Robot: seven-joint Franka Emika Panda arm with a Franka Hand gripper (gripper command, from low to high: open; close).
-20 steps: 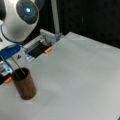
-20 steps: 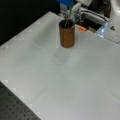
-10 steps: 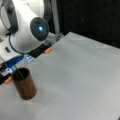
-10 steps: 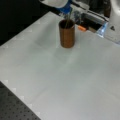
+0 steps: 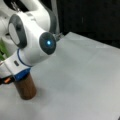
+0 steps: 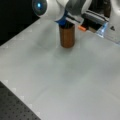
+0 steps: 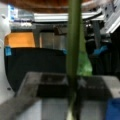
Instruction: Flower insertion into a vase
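The dark-brown wooden vase (image 5: pixel 26 88) stands upright on the white table near a front view's left edge; it also shows as the vase (image 6: pixel 67 36) near a front view's top. My gripper (image 6: pixel 73 22) hangs right over its rim, mostly hidden by the white arm (image 5: pixel 32 42). In the wrist view a green flower stem (image 7: pixel 74 42) runs straight from between the jaws of the gripper (image 7: pixel 72 83), which is shut on it, toward the brown vase rim (image 7: pixel 37 4) at the top. The blossom is out of view.
The white table (image 5: pixel 85 75) spreads wide to a front view's right, and the table (image 6: pixel 50 75) fills a front view's lower part. Grey equipment with a blue light (image 6: pixel 101 21) sits behind the vase. Green foliage (image 5: pixel 2 51) shows at a front view's left edge.
The arm has swung and dropped closer over the vase, its wrist now covering the vase's top in both front views. The vase has not moved.
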